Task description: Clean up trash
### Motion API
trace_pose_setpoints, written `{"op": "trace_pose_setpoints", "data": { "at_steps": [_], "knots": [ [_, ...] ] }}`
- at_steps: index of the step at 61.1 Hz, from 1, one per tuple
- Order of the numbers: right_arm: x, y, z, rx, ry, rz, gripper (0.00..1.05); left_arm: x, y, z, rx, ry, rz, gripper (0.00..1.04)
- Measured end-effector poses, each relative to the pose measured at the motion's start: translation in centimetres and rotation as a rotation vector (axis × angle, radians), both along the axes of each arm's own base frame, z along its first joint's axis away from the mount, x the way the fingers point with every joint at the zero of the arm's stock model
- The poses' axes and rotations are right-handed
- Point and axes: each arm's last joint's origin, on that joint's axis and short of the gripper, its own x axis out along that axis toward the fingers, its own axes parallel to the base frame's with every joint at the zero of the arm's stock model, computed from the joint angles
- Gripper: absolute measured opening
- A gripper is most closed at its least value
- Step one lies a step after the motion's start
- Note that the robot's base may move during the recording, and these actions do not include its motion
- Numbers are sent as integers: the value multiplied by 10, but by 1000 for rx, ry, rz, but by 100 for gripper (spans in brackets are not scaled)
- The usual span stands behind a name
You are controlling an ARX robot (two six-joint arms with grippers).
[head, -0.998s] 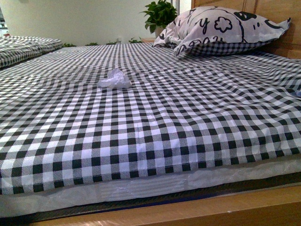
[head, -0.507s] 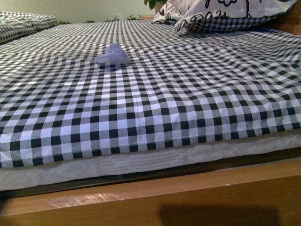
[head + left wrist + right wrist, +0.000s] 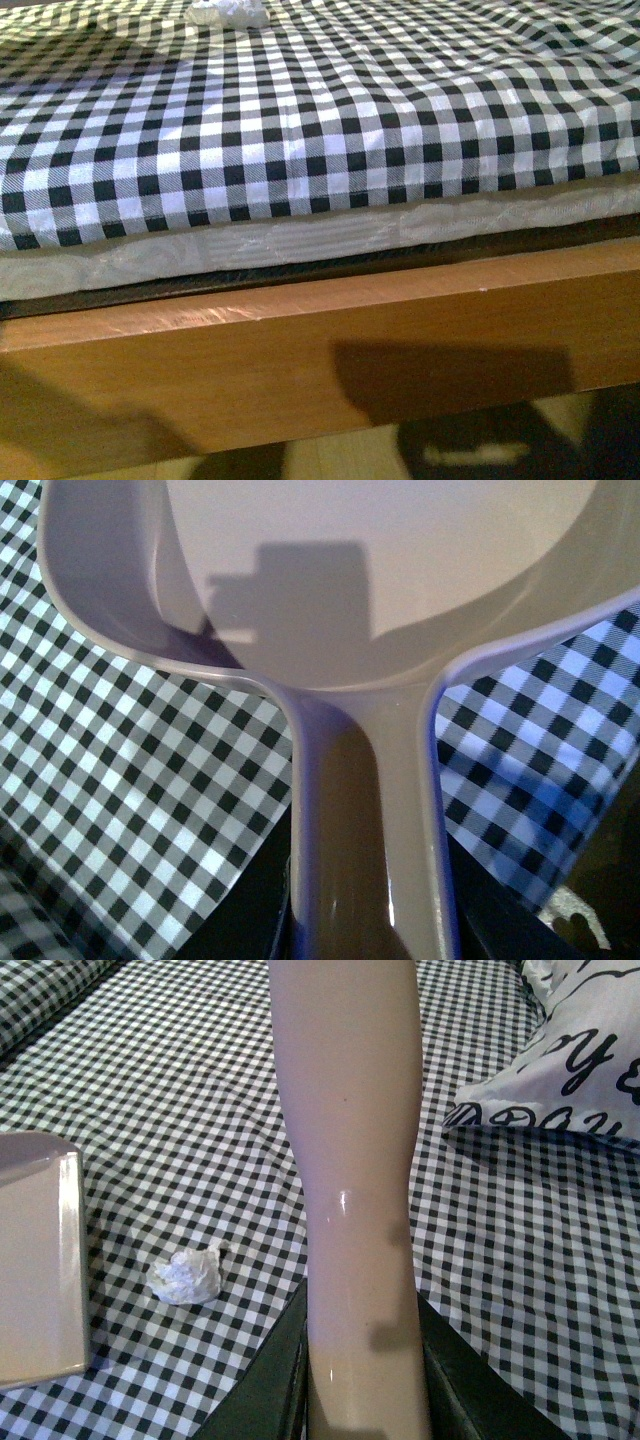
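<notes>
The trash (image 3: 187, 1277), a small crumpled white wad, lies on the black-and-white checked bed cover (image 3: 200, 1140); in the front view the trash (image 3: 228, 11) shows only at the top edge. My right gripper (image 3: 365, 1380) is shut on the pale brush handle (image 3: 350, 1160), which runs up the middle of the right wrist view, to the right of the wad. My left gripper (image 3: 370, 920) is shut on the handle of the beige dustpan (image 3: 380, 570), held above the cover. The dustpan's edge (image 3: 40, 1260) shows in the right wrist view, on the other side of the wad. Neither arm appears in the front view.
A white pillow with black drawings (image 3: 570, 1050) lies on the bed, on the far side of the brush handle from the wad. The front view is filled by the bed's wooden side rail (image 3: 320, 340) and the mattress edge (image 3: 300, 245) above it.
The front view has dropped lower: the bed surface and wad have slid up to the top edge, the pillow and plant have left the picture, and the wooden rail now fills the lower half.
</notes>
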Motion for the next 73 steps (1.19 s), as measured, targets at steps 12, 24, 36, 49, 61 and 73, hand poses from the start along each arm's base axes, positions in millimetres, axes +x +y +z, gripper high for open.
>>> {"op": "trace_pose_setpoints", "data": {
  "at_steps": [12,24,36,49,61,73],
  "knots": [
    [21,5,-21,-46,45,9,20,22,2,-20,72,-13,-39,25],
    [38,5,-39,-79,88,6,20,34,2,-29,96,-26,-59,25],
    [48,5,-53,-140,126,-12,20,45,-4,-20,138,-62,-92,25],
    [57,16,-72,-232,154,-9,20,54,-17,-10,134,-92,-136,25],
    [61,31,-86,-288,176,-5,20,57,-24,-7,113,-83,-157,25],
    [58,54,-98,-330,189,21,20,58,-20,-10,95,-60,-139,25]
  ]
}}
